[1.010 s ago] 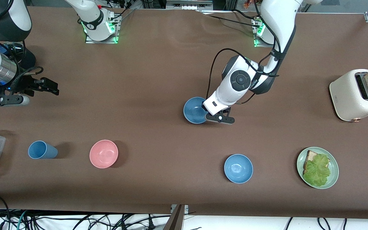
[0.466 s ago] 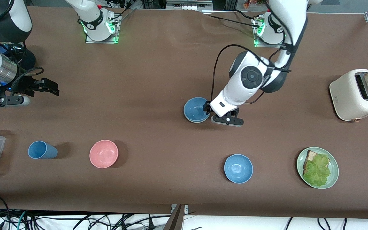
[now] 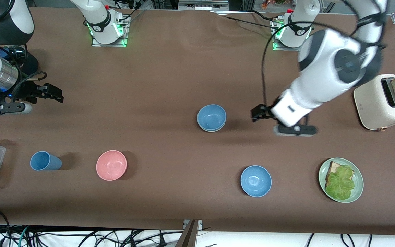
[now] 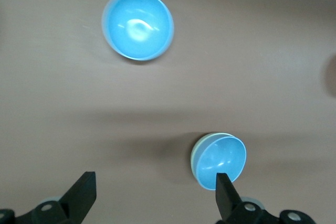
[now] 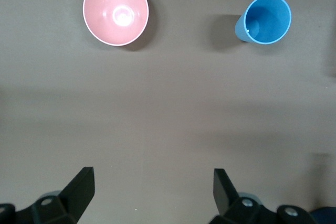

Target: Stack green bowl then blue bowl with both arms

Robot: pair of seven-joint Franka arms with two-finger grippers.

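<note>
Blue bowl nested in green bowl

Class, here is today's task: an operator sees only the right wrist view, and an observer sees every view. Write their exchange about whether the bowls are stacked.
Operator: My right gripper waits open at its end of the table. Is the stack built?
Observer: Yes, the blue bowl sits inside the green bowl; only the green rim shows.
Operator: Where is the left gripper?
Observer: It is open and empty, over bare table between the stack and the toaster.
</note>
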